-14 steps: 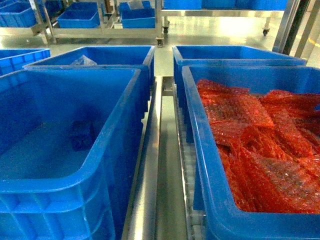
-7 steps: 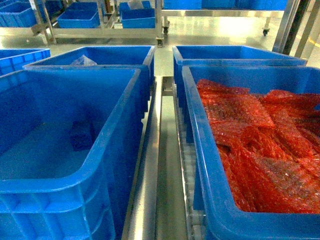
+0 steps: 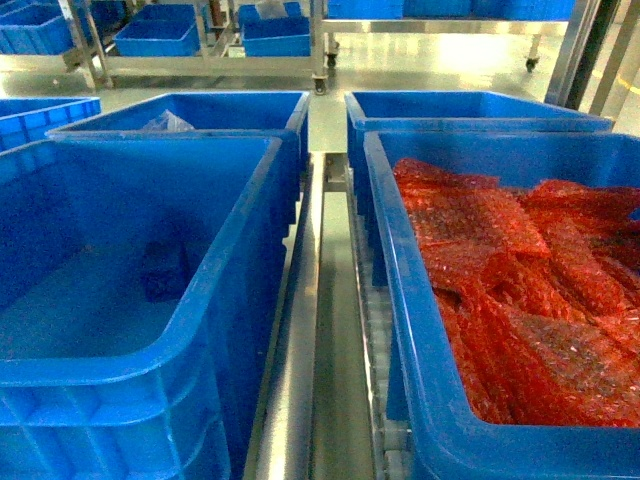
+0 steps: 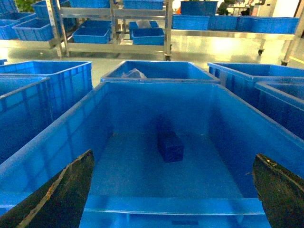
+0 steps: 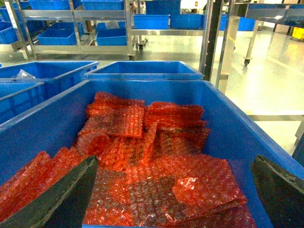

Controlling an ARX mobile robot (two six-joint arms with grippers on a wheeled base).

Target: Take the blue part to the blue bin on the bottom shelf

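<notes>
A dark blue part (image 3: pixel 165 272) lies on the floor of the big blue bin (image 3: pixel 215 320) at the left in the head view. From the left wrist, the blue part (image 4: pixel 170 146) sits mid-floor of that blue bin (image 4: pixel 175 205), beyond and below my left gripper (image 4: pixel 174 154). That gripper is open and holds nothing. My right gripper (image 5: pixel 175 158) is open too, hanging over red bubble-wrap bags (image 5: pixel 142 156). Neither gripper shows in the head view. I cannot tell whether the steel rack level under these bins is the bottom shelf.
The right-hand bin (image 3: pixel 400 330) is full of red bubble-wrap bags (image 3: pixel 520 290). A steel rail (image 3: pixel 300 350) and a white roller track (image 3: pixel 372 300) run between the two bins. More blue bins (image 3: pixel 250 108) stand behind. Wheeled steel racks (image 3: pixel 200 62) carry blue bins farther back.
</notes>
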